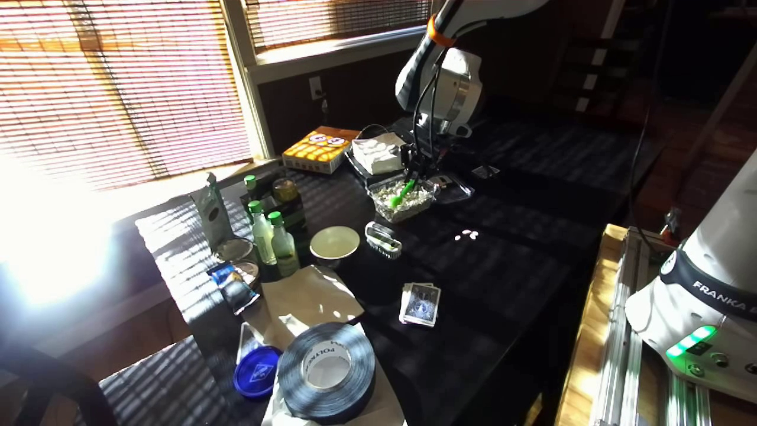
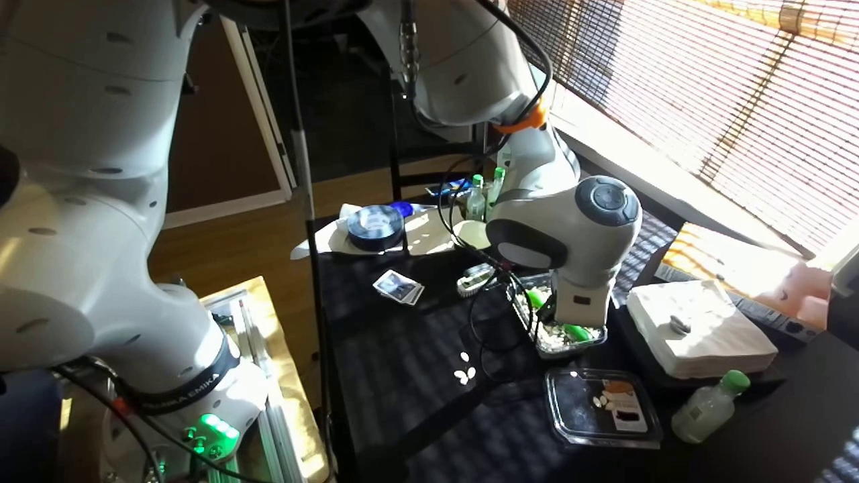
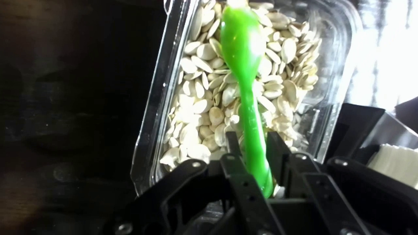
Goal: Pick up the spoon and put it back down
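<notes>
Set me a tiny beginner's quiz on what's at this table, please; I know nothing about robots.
1. Multiple choice: the clear tub under the green spoon holds a) coins, b) seeds, c) buttons.
2. True or false: the pincer has the spoon's handle between its fingers.
3. Fill in: the bottles beside the pale bowl have ____ caps.

Key: 1 b; 2 true; 3 green.

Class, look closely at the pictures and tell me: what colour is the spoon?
The spoon is bright green; it shows best in the wrist view.
</notes>
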